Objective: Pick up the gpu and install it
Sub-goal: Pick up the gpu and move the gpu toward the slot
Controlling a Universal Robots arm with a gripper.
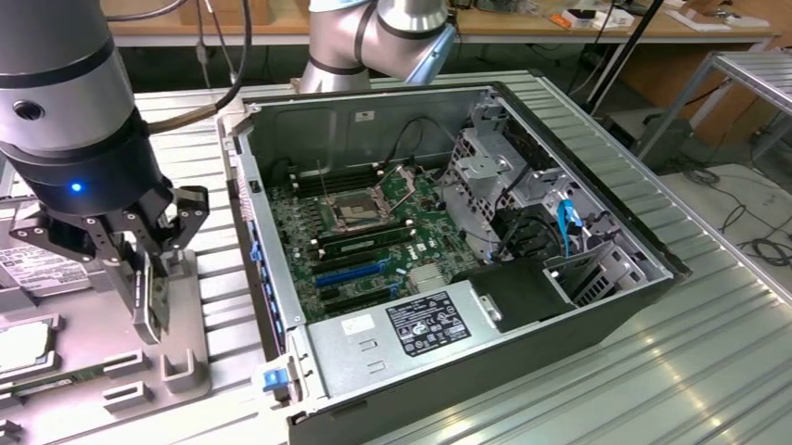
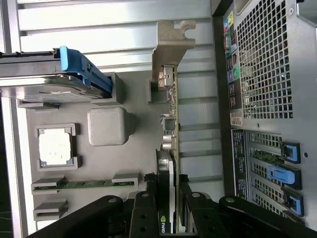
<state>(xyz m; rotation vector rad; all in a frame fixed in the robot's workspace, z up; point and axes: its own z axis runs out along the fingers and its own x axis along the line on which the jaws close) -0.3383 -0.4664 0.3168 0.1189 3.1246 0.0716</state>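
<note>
Most of the job is left: the jaws are clamped on the thin, flat, dark gpu card (image 1: 147,298), on edge at the grey plastic tray (image 1: 198,311), outside the open metal computer case (image 1: 359,116).

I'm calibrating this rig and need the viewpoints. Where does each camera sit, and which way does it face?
Exterior view: mounted apart from the robot, high up, looking down into the open black computer case on the ribbed metal table; the silver-grey arm and black gripper show at the exterior view's left.
Wrist view: on the wrist, looking along the gripper at the flat dark gpu, seen edge-on, with the grey holder tray beyond.
Shared: gripper, gpu, tray, case.
</note>
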